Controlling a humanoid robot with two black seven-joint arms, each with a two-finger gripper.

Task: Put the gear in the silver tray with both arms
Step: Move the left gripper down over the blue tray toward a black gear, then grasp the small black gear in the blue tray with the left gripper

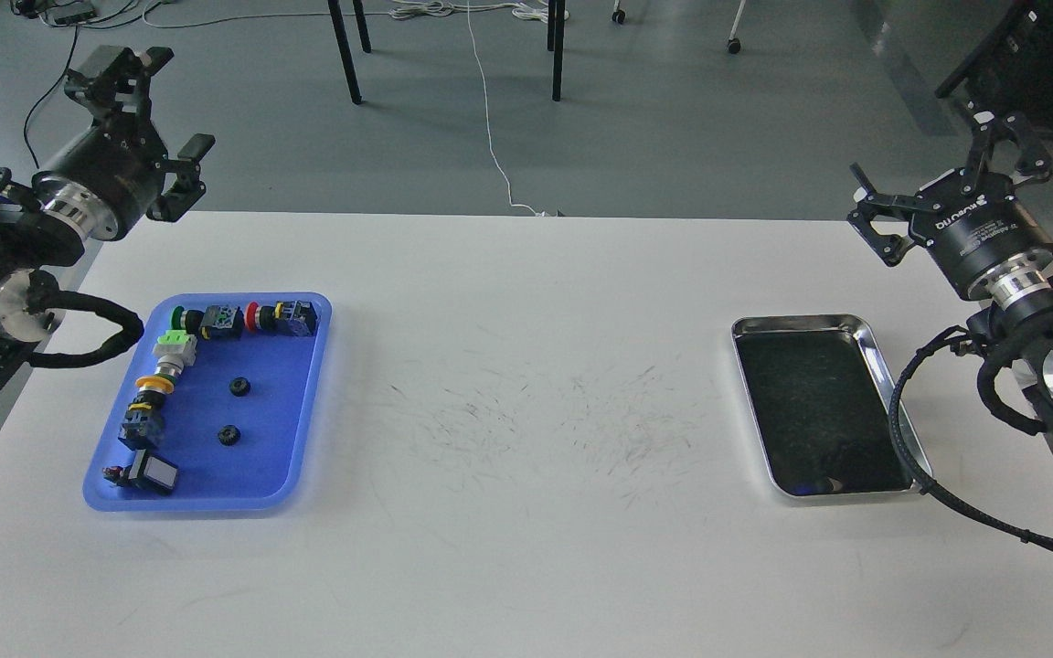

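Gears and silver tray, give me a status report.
Left gripper open, right gripper open, both empty. Two gears in blue tray. Silver tray empty. Path clear.

The left arm (5, 247) is raised at the far left, and its tool (156, 119) is held with the fingers spread wide and empty. The right arm (1029, 311) is raised at the far right; its tool (947, 169) is also seen spread apart, nothing being gripped.

A single head view looks forward and down from well above the scuffed white rectangular table (526, 384), grey floor beyond.
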